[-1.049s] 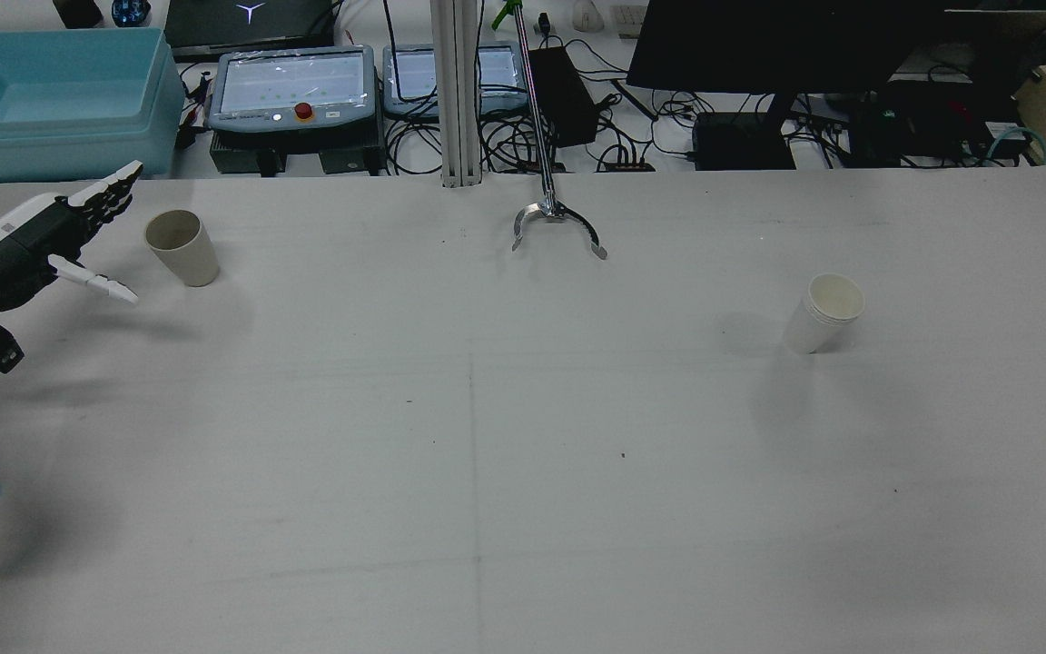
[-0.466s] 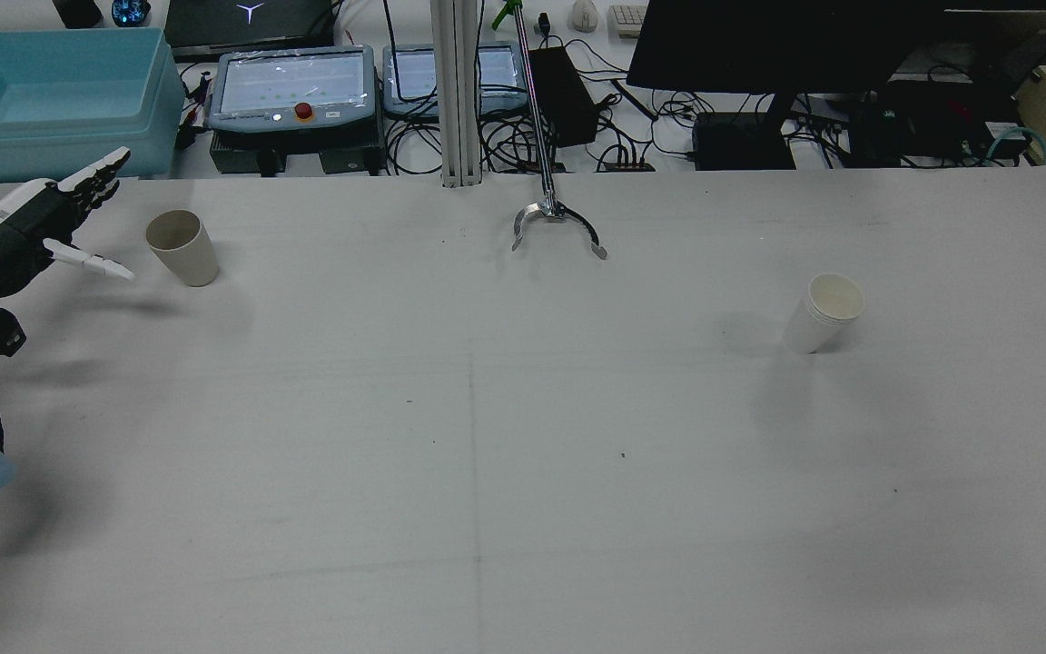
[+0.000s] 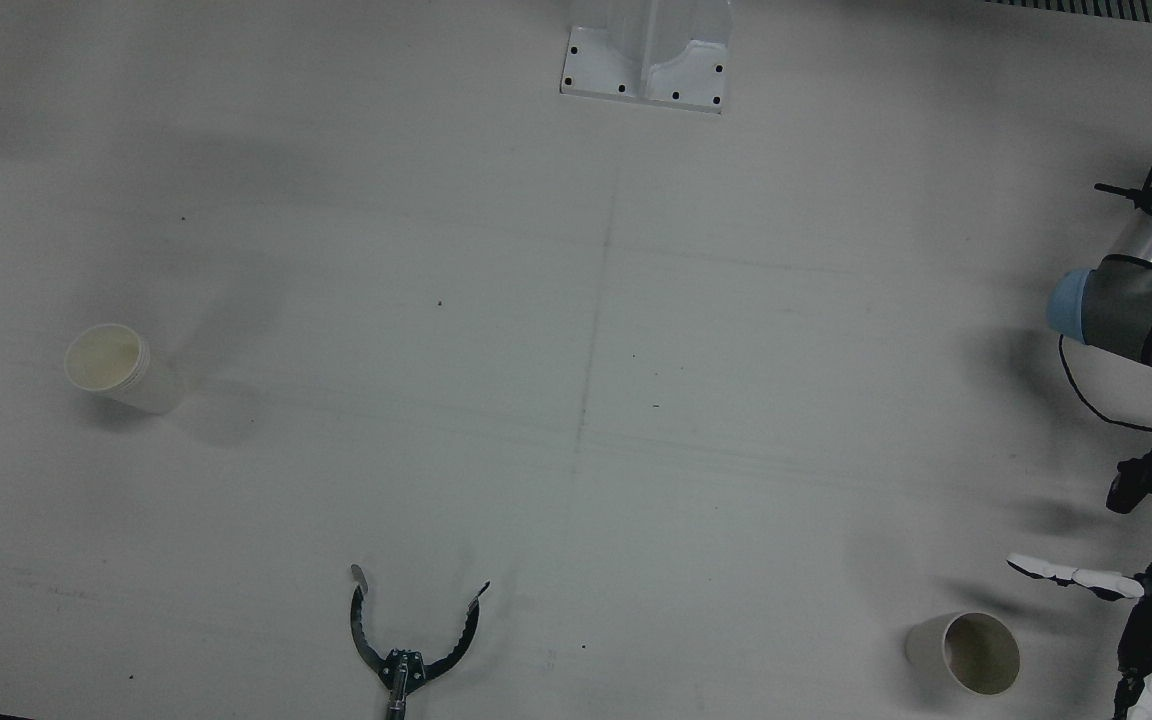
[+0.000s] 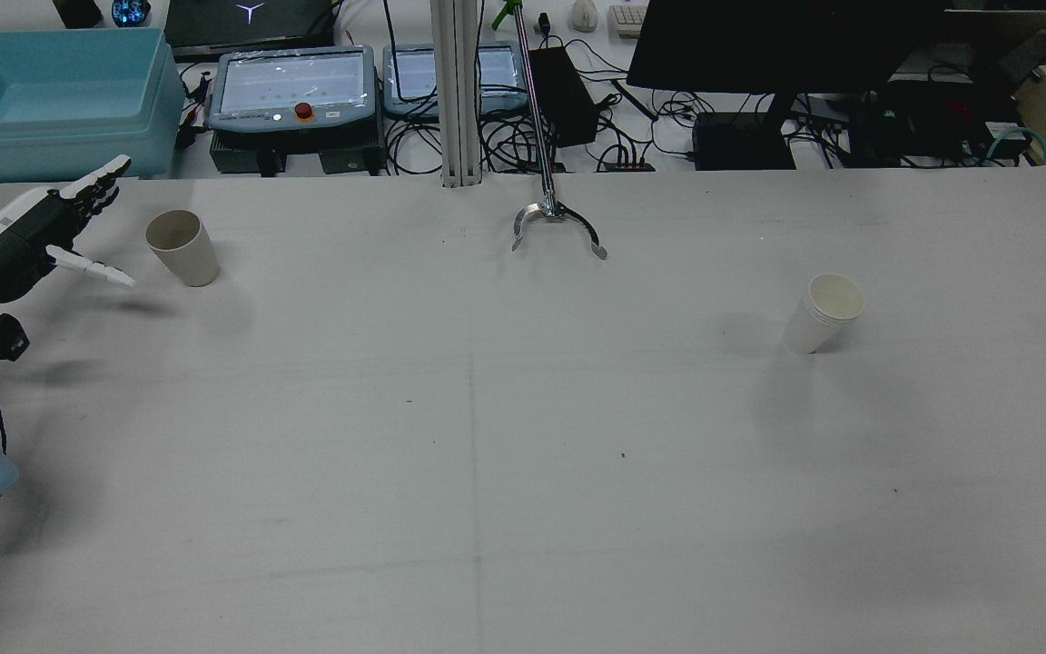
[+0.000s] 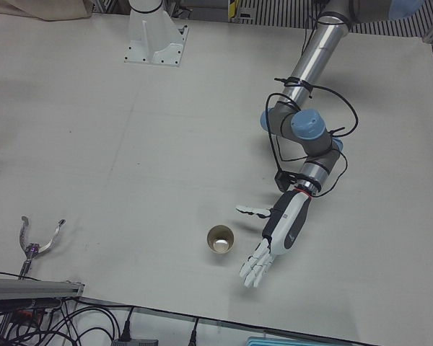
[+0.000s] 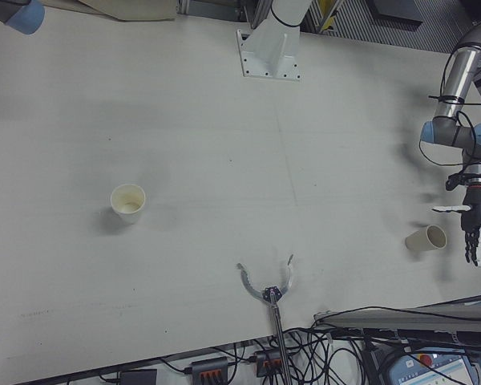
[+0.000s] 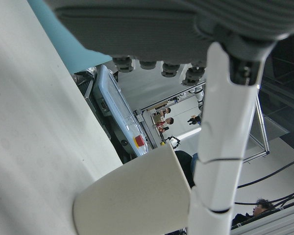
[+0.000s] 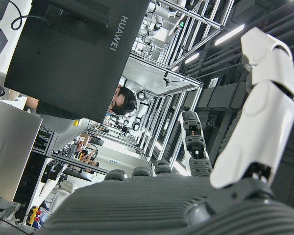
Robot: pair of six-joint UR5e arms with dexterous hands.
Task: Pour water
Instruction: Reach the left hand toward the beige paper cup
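Note:
A beige cup (image 4: 182, 247) stands upright at the far left of the table; it also shows in the front view (image 3: 966, 652) and the left-front view (image 5: 220, 239). A white paper cup (image 4: 823, 313) stands upright on the right half, and appears in the right-front view (image 6: 128, 203). My left hand (image 4: 33, 241) is open and empty, hovering just left of the beige cup without touching it, fingers stretched toward the table's far edge. In the left hand view the beige cup (image 7: 137, 200) lies close by the thumb. My right hand (image 8: 186, 196) shows only in its own view, open, off the table.
A metal grabber tool (image 4: 557, 227) rests on the far middle of the table. A blue bin (image 4: 51, 100), teach pendants (image 4: 291, 86) and a monitor (image 4: 804, 45) stand beyond the far edge. The column base (image 3: 646, 60) sits at the near middle.
My left hand has dipped a little and stayed just beside the beige cup. Both cups have stayed put.

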